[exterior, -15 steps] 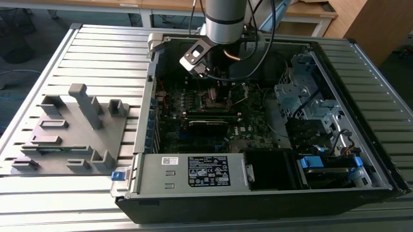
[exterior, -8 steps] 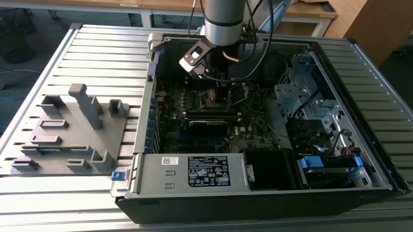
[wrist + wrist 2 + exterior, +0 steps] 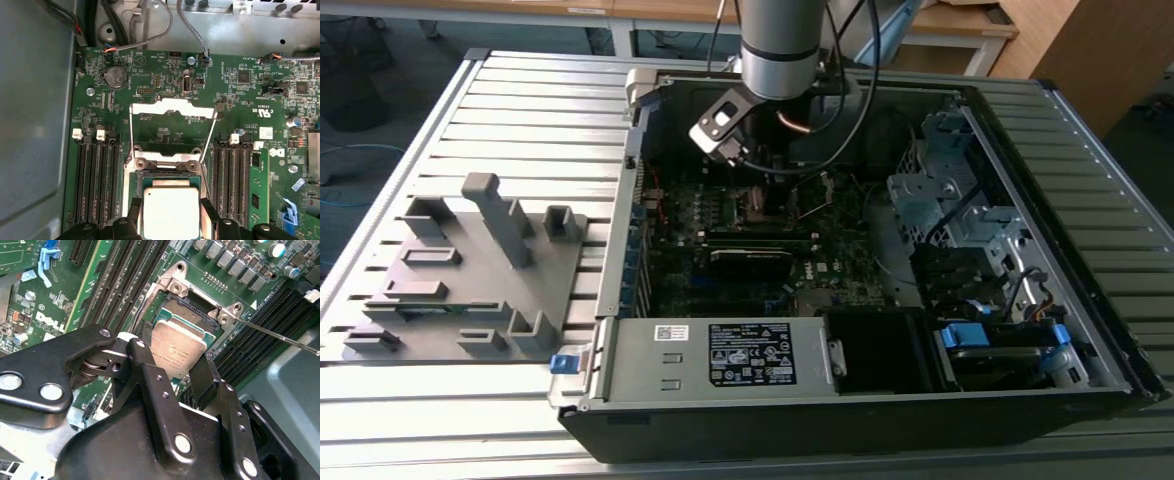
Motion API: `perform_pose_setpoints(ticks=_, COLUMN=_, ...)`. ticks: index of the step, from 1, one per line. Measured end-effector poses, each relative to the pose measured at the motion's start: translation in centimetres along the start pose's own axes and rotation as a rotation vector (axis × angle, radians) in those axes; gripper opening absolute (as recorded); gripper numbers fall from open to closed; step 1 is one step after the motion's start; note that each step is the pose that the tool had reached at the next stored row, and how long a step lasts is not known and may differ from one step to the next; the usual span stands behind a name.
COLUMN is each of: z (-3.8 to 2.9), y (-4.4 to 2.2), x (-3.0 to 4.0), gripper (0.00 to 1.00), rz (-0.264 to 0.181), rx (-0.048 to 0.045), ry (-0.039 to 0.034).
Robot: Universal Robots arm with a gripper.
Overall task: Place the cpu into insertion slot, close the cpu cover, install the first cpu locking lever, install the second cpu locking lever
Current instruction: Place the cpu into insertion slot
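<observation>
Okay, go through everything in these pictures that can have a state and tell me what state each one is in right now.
claw: shut on the cpu.
cpu: held over the insertion slot, apparently not seated.
insertion slot: uncovered, dark centre partly showing.
cpu cover: open, folded back.
locking levers: both released.
computer case: side open.

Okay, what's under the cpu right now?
The insertion slot: a dark strip of it and its silver rim show beyond the cpu, which is held in the gripper. The rest of the socket is covered by the chip.
</observation>
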State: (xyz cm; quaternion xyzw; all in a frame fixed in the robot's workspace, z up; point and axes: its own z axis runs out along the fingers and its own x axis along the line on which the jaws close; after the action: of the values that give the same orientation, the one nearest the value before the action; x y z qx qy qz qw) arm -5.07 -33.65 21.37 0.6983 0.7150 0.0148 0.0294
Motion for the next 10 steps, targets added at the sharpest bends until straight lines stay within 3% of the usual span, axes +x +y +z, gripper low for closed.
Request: perform_pose_setpoints(ticks=10, z=0.98, y=-0.26, x=0.05, gripper=0.54, rz=0.015, rx=0.0003, ry=-0.0009)
